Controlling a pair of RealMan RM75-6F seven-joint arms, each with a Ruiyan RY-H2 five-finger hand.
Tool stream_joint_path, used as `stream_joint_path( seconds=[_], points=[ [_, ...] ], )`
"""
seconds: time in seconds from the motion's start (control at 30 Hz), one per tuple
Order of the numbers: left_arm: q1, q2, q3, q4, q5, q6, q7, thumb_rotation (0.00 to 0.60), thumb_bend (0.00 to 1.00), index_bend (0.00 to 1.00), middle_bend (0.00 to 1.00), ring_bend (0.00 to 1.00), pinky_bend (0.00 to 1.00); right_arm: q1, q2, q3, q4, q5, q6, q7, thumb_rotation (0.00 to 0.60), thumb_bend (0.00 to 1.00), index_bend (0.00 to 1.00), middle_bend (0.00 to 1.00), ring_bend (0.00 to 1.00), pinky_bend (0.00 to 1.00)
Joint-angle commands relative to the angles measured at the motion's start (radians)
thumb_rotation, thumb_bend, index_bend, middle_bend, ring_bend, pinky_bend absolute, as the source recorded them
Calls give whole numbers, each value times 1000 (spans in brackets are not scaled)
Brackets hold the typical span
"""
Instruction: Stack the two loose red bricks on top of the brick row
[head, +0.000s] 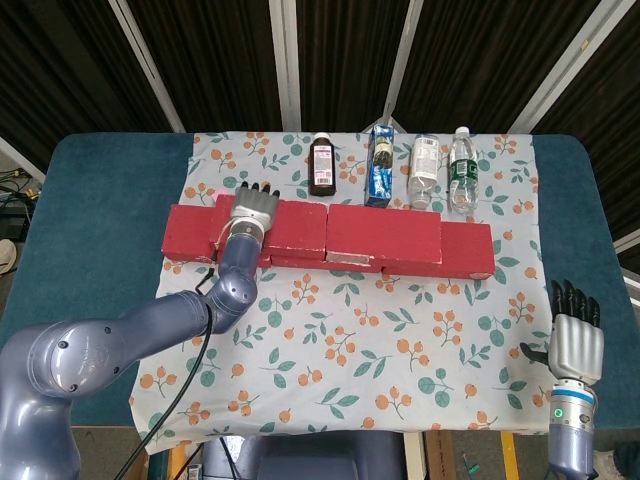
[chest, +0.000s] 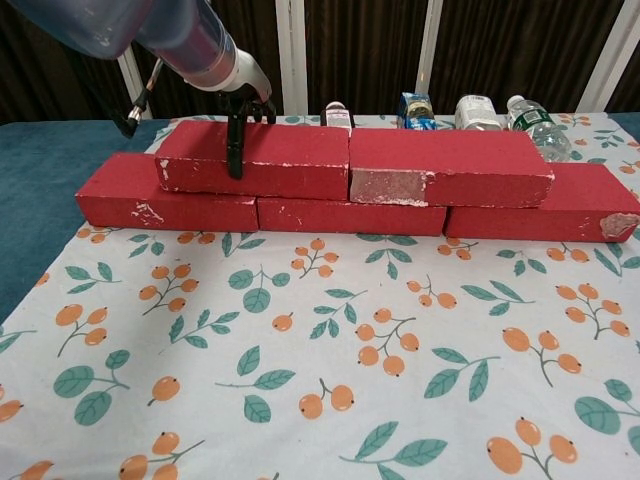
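Note:
Two red bricks lie end to end on top of the red brick row (chest: 165, 205). The upper left brick (chest: 290, 160) (head: 298, 226) sits under my left hand (head: 252, 211) (chest: 238, 110). The hand grips it from above, its thumb (chest: 235, 145) down the front face and its fingers over the back edge. The upper right brick (chest: 450, 165) (head: 385, 232) lies free beside it, touching end to end. My right hand (head: 575, 338) hangs open near the table's front right corner, far from the bricks, and holds nothing.
Behind the bricks stand a brown bottle (head: 321, 165), a blue carton (head: 379, 165) and two clear bottles (head: 425, 172) (head: 460, 170). A floral cloth (head: 340, 360) covers the middle of the blue table (head: 90, 200).

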Motion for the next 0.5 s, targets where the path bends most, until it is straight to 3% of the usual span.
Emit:
stream_joint_path(
  seconds=[0.03,0.5],
  points=[
    [7,3,-14,-3,7,10,13,600,0,0,0,0,37,0,1,0,-1,2,0,-2,600,150,0,0,0,0],
    [32,48,-75,-65,45,43,46,600,0,0,0,0,37,0,3,-1,-11,9,3,-16,600,150,0,0,0,0]
  ],
)
